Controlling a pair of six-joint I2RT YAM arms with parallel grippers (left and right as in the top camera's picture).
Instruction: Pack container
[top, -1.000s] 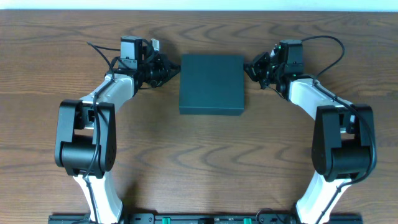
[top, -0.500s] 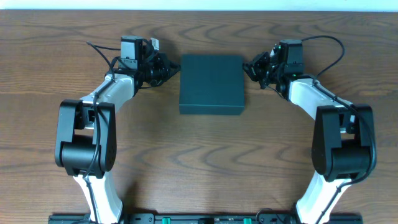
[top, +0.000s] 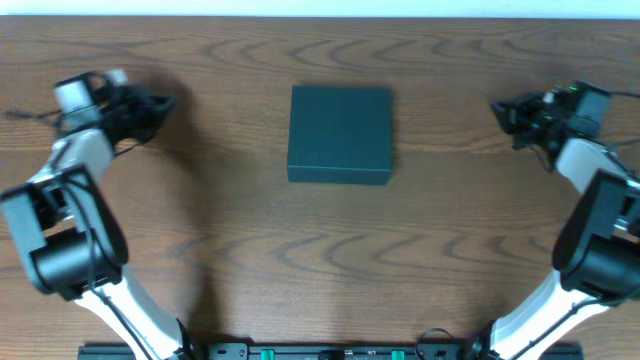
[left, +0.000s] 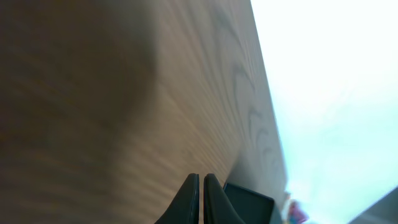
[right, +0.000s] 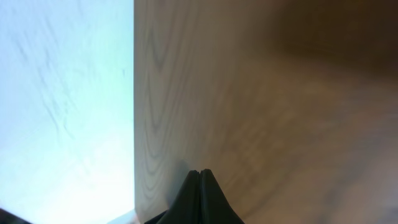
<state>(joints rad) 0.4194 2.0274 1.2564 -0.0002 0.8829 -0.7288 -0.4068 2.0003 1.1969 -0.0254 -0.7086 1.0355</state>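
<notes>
A: On the tabletop (top: 320, 260), the box (top: 340, 130) sits centred towards the far edge, lid down.

B: The left end effector (top: 166, 102) and right end effector (top: 497, 108) are both pinched closed and empty. They might shove the box rather than lift its lid.

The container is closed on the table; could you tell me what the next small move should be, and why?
Probably settle both arms at rest: the container lies closed, nothing to pack is in view, and the left gripper and right gripper, jaws shut, empty, stand clear of it.
</notes>
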